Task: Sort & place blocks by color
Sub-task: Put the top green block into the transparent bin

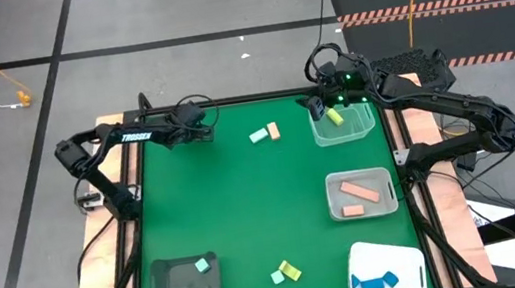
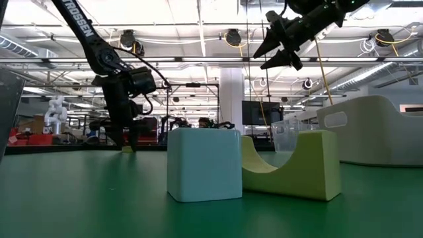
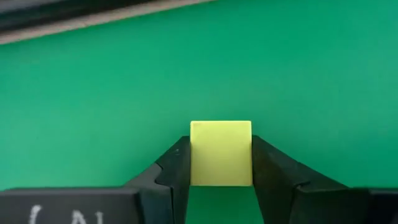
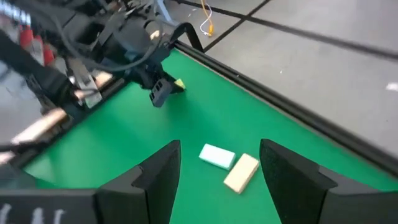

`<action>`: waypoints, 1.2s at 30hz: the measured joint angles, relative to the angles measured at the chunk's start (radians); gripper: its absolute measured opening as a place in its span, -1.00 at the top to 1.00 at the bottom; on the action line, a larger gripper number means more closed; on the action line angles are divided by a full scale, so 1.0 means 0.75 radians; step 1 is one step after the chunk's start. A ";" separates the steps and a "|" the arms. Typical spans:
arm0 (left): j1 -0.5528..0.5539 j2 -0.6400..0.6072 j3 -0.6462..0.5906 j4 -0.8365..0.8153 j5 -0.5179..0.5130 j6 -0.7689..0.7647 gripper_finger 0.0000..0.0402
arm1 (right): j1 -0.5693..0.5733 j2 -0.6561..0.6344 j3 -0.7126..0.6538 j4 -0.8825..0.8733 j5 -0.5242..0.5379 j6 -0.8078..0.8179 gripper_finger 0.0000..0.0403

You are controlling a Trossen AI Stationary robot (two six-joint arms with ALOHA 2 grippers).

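A small yellow cube lies near the far left corner of the green mat, and my left gripper is shut on it. My right gripper hangs open in the air over the far clear tray, which holds a yellow block. A mint block and a tan block lie side by side on the mat at the far middle. At the near edge a mint cube and a yellow arch block stand together. My left gripper pinches the yellow cube by two opposite side faces, one finger on each. The fingers come from above, slanting down toward the mat. The cube sits square between the fingertips, low at the mat; whether it is lifted clear I cannot tell.
A second clear tray at the right holds two tan-pink blocks. A dark tray at the near left holds a mint block. A white tray at the near right holds blue blocks. The mat's middle lies bare.
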 joint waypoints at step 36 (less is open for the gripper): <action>-0.988 -0.350 0.000 0.573 -0.280 0.569 0.34 | 0.570 0.575 0.000 0.723 0.107 1.062 -0.03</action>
